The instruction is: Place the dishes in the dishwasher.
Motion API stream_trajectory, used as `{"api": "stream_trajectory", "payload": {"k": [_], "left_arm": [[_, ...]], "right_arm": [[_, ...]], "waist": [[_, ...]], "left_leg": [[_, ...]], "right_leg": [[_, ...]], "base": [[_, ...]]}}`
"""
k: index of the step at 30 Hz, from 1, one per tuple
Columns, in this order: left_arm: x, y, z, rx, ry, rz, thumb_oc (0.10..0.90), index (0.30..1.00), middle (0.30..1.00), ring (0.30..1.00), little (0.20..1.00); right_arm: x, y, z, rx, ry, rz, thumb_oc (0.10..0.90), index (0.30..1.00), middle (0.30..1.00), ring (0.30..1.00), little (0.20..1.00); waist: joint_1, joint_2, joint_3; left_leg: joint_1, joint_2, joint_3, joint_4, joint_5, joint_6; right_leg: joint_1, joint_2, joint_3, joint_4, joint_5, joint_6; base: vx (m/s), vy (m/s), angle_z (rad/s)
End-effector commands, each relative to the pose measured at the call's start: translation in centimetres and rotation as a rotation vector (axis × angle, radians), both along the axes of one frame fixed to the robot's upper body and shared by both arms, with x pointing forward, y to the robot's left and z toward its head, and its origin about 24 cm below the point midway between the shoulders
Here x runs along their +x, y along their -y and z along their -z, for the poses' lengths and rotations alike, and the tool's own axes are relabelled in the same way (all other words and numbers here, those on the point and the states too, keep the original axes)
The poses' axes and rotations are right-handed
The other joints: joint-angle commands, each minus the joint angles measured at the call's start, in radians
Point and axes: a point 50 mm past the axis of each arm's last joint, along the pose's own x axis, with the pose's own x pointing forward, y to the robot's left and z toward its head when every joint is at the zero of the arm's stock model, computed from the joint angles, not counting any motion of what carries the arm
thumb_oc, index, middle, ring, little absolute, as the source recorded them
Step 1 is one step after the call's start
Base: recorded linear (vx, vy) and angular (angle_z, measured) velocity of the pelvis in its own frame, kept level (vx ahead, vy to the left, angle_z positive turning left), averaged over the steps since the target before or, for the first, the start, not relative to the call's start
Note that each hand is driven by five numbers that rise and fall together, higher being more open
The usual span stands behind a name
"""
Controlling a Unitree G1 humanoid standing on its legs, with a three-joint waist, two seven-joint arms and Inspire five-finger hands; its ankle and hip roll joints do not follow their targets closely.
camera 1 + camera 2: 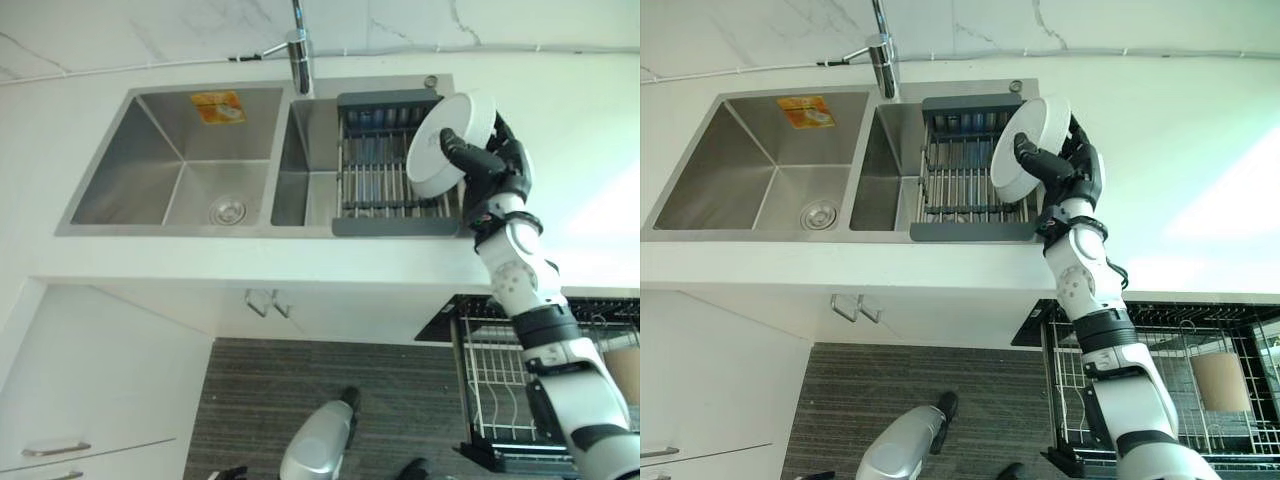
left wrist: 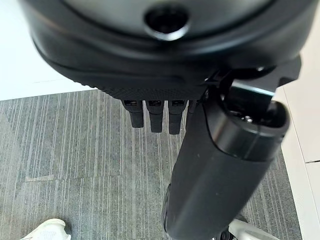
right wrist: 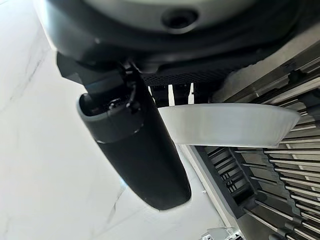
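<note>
A: Where is the right arm? 
B: It reaches up from the lower right over the counter (image 1: 560,150); the right hand (image 1: 497,165) is raised above the right end of the drying rack (image 1: 385,165), palm toward the sink.

A: And its fingers?
B: Curled round a white dish (image 1: 445,140); the thumb lies across the dish's face and the fingers (image 1: 1085,160) wrap behind its rim; the right wrist view shows the rim (image 3: 230,125) pinched between thumb and fingers.

A: What does the dish look like?
B: Round, plain white, shallow with a raised rim; it is held tilted nearly on edge, lifted over the rack rather than lying in it.

A: The left hand?
B: The left hand (image 2: 155,112) hangs low over the grey striped floor (image 2: 75,165); its fingers point downward, fairly straight, holding nothing; a white shoe (image 2: 47,230) shows at the floor's edge.

A: The containers?
B: A double steel sink (image 1: 180,160) with a tap (image 1: 298,50) between the basins; the left basin bears a yellow sticker (image 1: 218,106); the dark-framed rack spans the right basin; I cannot tell whether anything rests in it; below the counter a dishwasher basket (image 1: 1160,390) of wire is pulled out, with a brown cylindrical thing (image 1: 1220,380) lying in it.
</note>
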Motion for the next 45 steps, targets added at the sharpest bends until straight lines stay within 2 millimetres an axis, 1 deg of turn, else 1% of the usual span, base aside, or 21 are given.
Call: {"api": "stream_trajectory", "payload": {"k": [1,10,13,14,17,21,22,25,26,27,28,30,31,36,37,38,39,42,43,44,45], "left_arm": [[-1.7,-3.0,-0.6,0.092,-0.049,0.030,0.800,0.900,0.900,0.900,0.900],[-1.9,-2.9,-0.6,0.094,-0.048,0.028,0.800,0.900,0.900,0.900,0.900],[-2.1,-2.8,-0.5,0.099,-0.050,0.025,0.800,0.900,0.900,0.900,0.900],[-2.4,-2.8,-0.5,0.104,-0.053,0.022,0.800,0.900,0.900,0.900,0.900],[-2.7,-2.9,-0.4,0.109,-0.061,0.012,0.800,0.900,0.900,0.900,0.900],[-2.9,-2.9,-0.4,0.114,-0.059,-0.011,0.800,0.900,0.900,0.900,0.900],[-2.9,-2.9,-0.4,0.115,-0.059,-0.011,0.800,0.900,0.900,0.900,0.900],[-3.1,-2.5,-0.2,0.117,-0.063,-0.039,0.800,0.900,0.900,0.900,0.900],[-3.1,-2.4,-0.2,0.117,-0.062,-0.042,0.800,0.900,0.900,0.900,0.900],[-2.9,-2.3,-0.1,0.116,-0.059,-0.058,0.800,0.900,0.900,0.900,0.900],[-2.8,-2.2,-0.1,0.113,-0.057,-0.064,0.800,0.900,0.900,0.900,0.900],[-2.8,-2.2,-0.1,0.112,-0.055,-0.065,0.800,0.900,0.900,0.900,0.900],[-2.7,-1.8,0.0,0.104,-0.052,-0.079,0.800,0.900,0.900,0.900,0.900],[-2.3,-1.0,0.2,0.091,-0.043,-0.087,0.800,0.900,0.900,0.900,0.900],[-2.2,-0.6,0.3,0.083,-0.033,-0.097,0.800,0.900,0.900,0.900,0.900],[-2.2,-0.6,0.3,0.082,-0.032,-0.095,0.800,0.900,0.900,0.900,0.900],[-2.3,-0.3,0.3,0.078,-0.028,-0.111,0.800,0.900,0.900,0.900,0.900],[-2.4,-0.1,0.4,0.075,-0.024,-0.120,0.800,0.900,0.900,0.900,0.900],[-2.3,0.0,0.4,0.074,-0.020,-0.127,0.800,0.900,0.900,0.900,0.900],[-2.3,0.0,0.4,0.074,-0.018,-0.130,0.800,0.900,0.900,0.900,0.900],[-2.2,0.1,0.4,0.073,-0.014,-0.136,0.800,0.900,0.900,0.900,0.900]], "right_arm": [[-0.2,-0.1,-6.9,-0.086,0.246,0.018,0.400,0.300,0.300,0.300,0.300],[-0.7,0.4,-7.3,-0.113,0.299,0.103,0.400,0.300,0.300,0.300,0.300],[-1.4,0.0,-7.9,-0.077,0.402,0.113,0.400,0.300,0.300,0.300,0.300],[-2.0,-0.5,-8.3,-0.051,0.473,0.091,0.400,0.300,0.300,0.300,0.300],[-3.2,-1.5,-8.8,-0.020,0.569,0.052,0.400,0.300,0.300,0.300,0.300],[-5.6,-2.9,-8.6,0.055,0.692,-0.002,0.400,0.300,0.300,0.300,0.300],[-5.8,-2.9,-8.5,0.058,0.697,-0.004,0.400,0.300,0.300,0.300,0.300],[-7.5,-3.3,-7.5,0.072,0.735,-0.042,0.400,0.300,0.300,0.300,0.300],[-7.7,-3.3,-7.3,0.073,0.738,-0.045,0.400,0.300,0.300,0.300,0.300],[-8.3,-3.2,-7.1,0.083,0.743,-0.060,0.400,0.300,0.300,0.300,0.300],[-8.6,-3.1,-6.9,0.088,0.745,-0.063,0.400,0.300,0.300,0.300,0.300],[-8.7,-3.0,-6.8,0.089,0.746,-0.060,0.400,0.300,0.300,0.300,0.300],[-9.7,-2.1,-6.0,0.104,0.748,-0.052,0.400,0.300,0.300,0.300,0.300],[-11.6,0.3,-4.8,0.090,0.747,0.016,0.400,0.300,0.300,0.300,0.300],[-12.6,1.8,-3.9,0.070,0.721,0.057,0.400,0.300,0.300,0.300,0.300],[-12.7,2.0,-3.8,0.062,0.717,0.069,0.400,0.300,0.300,0.300,0.300],[-13.2,2.8,-2.9,0.042,0.689,0.092,0.400,0.300,0.300,0.300,0.300],[-13.7,3.6,-1.9,0.016,0.643,0.120,0.400,0.300,0.300,0.300,0.300],[-13.8,4.2,-0.8,0.005,0.596,0.132,0.400,0.300,0.300,0.300,0.300],[-13.8,4.3,-0.4,-0.001,0.571,0.134,0.400,0.300,0.300,0.300,0.300],[-13.7,4.7,0.5,-0.005,0.514,0.139,0.400,0.300,0.300,0.300,0.300]], "waist": [[0.000,-0.004,-0.057],[0.002,-0.014,-0.066],[0.003,-0.022,-0.082],[0.001,-0.027,-0.094],[-0.006,-0.035,-0.115],[-0.040,-0.050,-0.142],[-0.042,-0.051,-0.144],[-0.088,-0.064,-0.163],[-0.096,-0.066,-0.165],[-0.116,-0.068,-0.170],[-0.130,-0.071,-0.176],[-0.135,-0.072,-0.178],[-0.170,-0.076,-0.189],[-0.240,-0.085,-0.206],[-0.276,-0.087,-0.210],[-0.279,-0.087,-0.211],[-0.301,-0.088,-0.212],[-0.321,-0.088,-0.211],[-0.335,-0.089,-0.209],[-0.341,-0.090,-0.208],[-0.351,-0.091,-0.207]], "left_leg": [[0.015,0.047,0.010,-0.040,-0.090,-0.023],[0.022,0.054,0.014,-0.040,-0.094,-0.024],[0.032,0.059,0.020,-0.040,-0.099,-0.025],[0.039,0.064,0.027,-0.040,-0.103,-0.025],[0.052,0.074,0.040,-0.040,-0.110,-0.026],[0.082,0.096,0.080,-0.040,-0.130,-0.026],[0.084,0.098,0.084,-0.040,-0.132,-0.026],[0.111,0.118,0.123,-0.040,-0.150,-0.029],[0.115,0.121,0.128,-0.040,-0.153,-0.029],[0.110,0.128,0.147,-0.040,-0.140,-0.024],[0.113,0.134,0.159,-0.040,-0.143,-0.026],[0.115,0.136,0.165,-0.040,-0.145,-0.027],[0.126,0.150,0.192,-0.040,-0.154,-0.031],[0.142,0.170,0.233,-0.040,-0.167,-0.036],[0.151,0.178,0.253,-0.040,-0.173,-0.038],[0.152,0.179,0.255,-0.040,-0.174,-0.038],[0.159,0.184,0.269,-0.040,-0.178,-0.038],[0.164,0.191,0.282,-0.040,-0.181,-0.040],[0.169,0.194,0.290,-0.040,-0.184,-0.041],[0.170,0.194,0.292,-0.040,-0.185,-0.041],[0.173,0.195,0.296,-0.040,-0.188,-0.041]], "right_leg": [[-0.009,-0.031,0.073,-0.019,-0.028,0.041],[-0.003,-0.026,0.071,-0.019,-0.031,0.041],[0.005,-0.024,0.071,-0.019,-0.036,0.040],[0.009,-0.023,0.071,-0.019,-0.039,0.040],[0.015,-0.021,0.073,-0.019,-0.042,0.040],[0.017,-0.013,0.091,-0.019,-0.047,0.037],[0.017,-0.012,0.093,-0.019,-0.047,0.037],[0.008,0.005,0.127,-0.019,-0.050,0.028],[0.006,0.008,0.133,-0.019,-0.050,0.026],[-0.013,0.014,0.138,-0.019,-0.033,0.015],[-0.019,0.018,0.147,-0.019,-0.033,0.013],[-0.022,0.020,0.151,-0.019,-0.033,0.012],[-0.037,0.032,0.176,-0.019,-0.032,0.008],[-0.064,0.059,0.238,-0.019,-0.033,0.000],[-0.075,0.071,0.267,-0.019,-0.032,-0.001],[-0.076,0.072,0.270,-0.019,-0.031,-0.001],[-0.080,0.076,0.286,-0.019,-0.030,-0.001],[-0.086,0.080,0.300,-0.019,-0.028,0.000],[-0.089,0.082,0.310,-0.019,-0.027,0.001],[-0.090,0.083,0.314,-0.019,-0.026,0.001],[-0.092,0.085,0.320,-0.019,-0.025,0.002]], "base": [[0.00,0.000,0.00],[-0.01,-0.017,0.00],[-0.05,-0.072,-0.01],[-0.05,-0.077,-0.02],[-0.06,-0.080,-0.16],[-0.10,-0.099,-0.18],[-0.10,-0.090,-0.26],[-0.12,-0.113,-0.37],[-0.20,-0.097,-0.57],[-0.19,-0.081,-0.47],[-0.18,-0.074,-0.35],[-0.08,-0.074,-0.43],[-0.12,-0.119,-0.44],[-0.11,-0.097,-0.45],[-0.09,-0.068,-0.39],[-0.09,-0.067,-0.28],[-0.03,-0.027,-0.34],[-0.03,-0.025,-0.42],[-0.03,-0.026,-0.32],[-0.03,-0.023,-0.14],[-0.01,-0.015,-0.22]]}}
